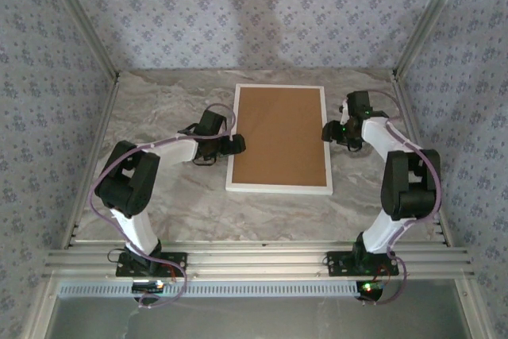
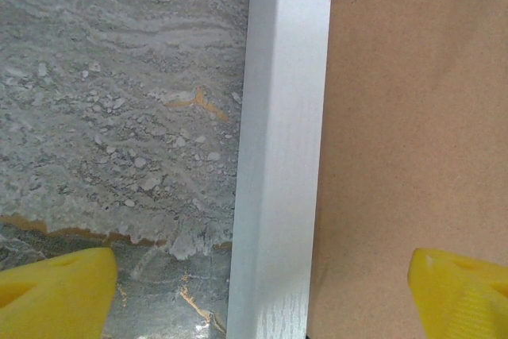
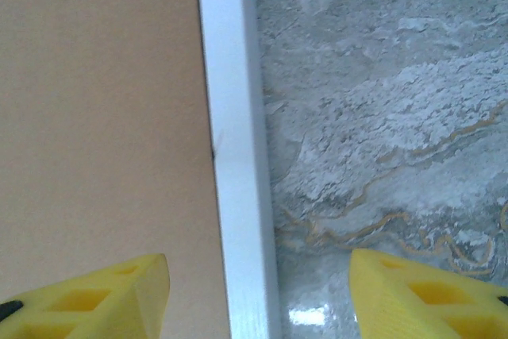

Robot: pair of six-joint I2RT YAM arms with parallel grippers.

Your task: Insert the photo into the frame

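Left claw [image 2: 262, 291] and right claw [image 3: 258, 299] are spread astride frame [image 1: 278, 186] rails; stiff, light moulding is judged best pinched mid-rail.

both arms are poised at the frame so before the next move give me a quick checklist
1. Left tool open: ok, fingers straddle the left rail of the frame with gaps either side.
2. Right tool open: ok, straddling the right rail.
3. Frame flat on the table: ok.
4. Backing board fills the frame: ok.
5. Photo under the board: cannot tell.
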